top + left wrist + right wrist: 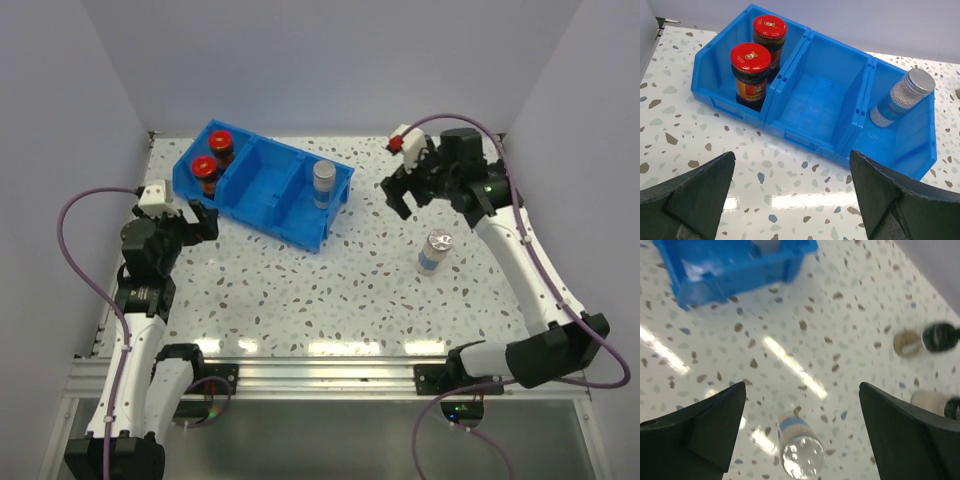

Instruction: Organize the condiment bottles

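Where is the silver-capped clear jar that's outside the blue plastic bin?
Top view: the silver-capped clear jar stands upright on the speckled table, right of the blue plastic bin, below the right gripper.

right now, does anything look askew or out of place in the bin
No: the silver-capped clear jar in the blue plastic bin's right compartment stands upright, like the two red-capped jars.
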You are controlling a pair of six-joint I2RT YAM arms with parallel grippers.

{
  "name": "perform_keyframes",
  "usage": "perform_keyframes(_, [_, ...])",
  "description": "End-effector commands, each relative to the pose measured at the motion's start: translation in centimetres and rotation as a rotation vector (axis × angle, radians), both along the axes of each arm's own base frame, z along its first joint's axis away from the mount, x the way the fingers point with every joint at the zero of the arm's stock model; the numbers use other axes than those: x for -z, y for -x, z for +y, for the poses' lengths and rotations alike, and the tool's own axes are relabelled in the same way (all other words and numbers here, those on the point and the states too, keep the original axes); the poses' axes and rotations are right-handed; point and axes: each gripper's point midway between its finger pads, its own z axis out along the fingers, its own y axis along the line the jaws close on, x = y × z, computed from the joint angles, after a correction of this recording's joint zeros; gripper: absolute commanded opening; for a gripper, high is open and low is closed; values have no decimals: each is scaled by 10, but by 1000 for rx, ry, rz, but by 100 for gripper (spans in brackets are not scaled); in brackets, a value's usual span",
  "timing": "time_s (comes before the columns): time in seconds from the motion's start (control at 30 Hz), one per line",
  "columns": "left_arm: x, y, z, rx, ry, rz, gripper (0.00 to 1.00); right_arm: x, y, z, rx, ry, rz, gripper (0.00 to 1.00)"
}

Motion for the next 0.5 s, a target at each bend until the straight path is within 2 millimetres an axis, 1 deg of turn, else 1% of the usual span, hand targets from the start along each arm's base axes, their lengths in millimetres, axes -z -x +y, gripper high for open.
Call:
perform_keyframes(0.0, [-11,-1,-3,21,5,-46,100,40,16,-65,163,55,115,99])
perform_keyframes(0.03, [-11,-1,-4,23,7,-46,100,37,20,-88,220,74,92,99])
perform_keyframes(0.07, [-11,0,-5,28,9,-46,100,51,26,-100,249,93,123,99])
perform_keyframes(0.1, [-11,-1,-5,31,11,-47,100,55,29,-110,276,104,129,99])
perform_keyframes(0.13, [-11,-1,-5,32,12,-47,100,60,33,-126,317,113,149,99])
perform_keyframes(0.17, [-11,-1,-5,32,12,-47,100,68,38,-131,328,112,176,99])
perform_keyframes(0.2, [-11,-1,-6,37,12,-47,100,73,40,-132,326,111,193,99])
perform_keyframes(0.23, [-11,-1,-7,39,14,-47,100,77,42,-145,361,106,207,99])
perform_keyframes(0.27, [-11,-1,-7,39,14,-47,100,85,46,-143,343,93,243,99])
perform_keyframes(0.33, [-11,-1,-7,41,16,-48,100,95,51,-140,330,75,284,98])
perform_keyframes(0.4, [-9,-1,-7,41,16,-42,100,101,54,-130,300,33,316,99])
perform_keyframes(0.47, [-10,-1,-7,39,16,-44,100,109,56,-125,292,7,351,99])
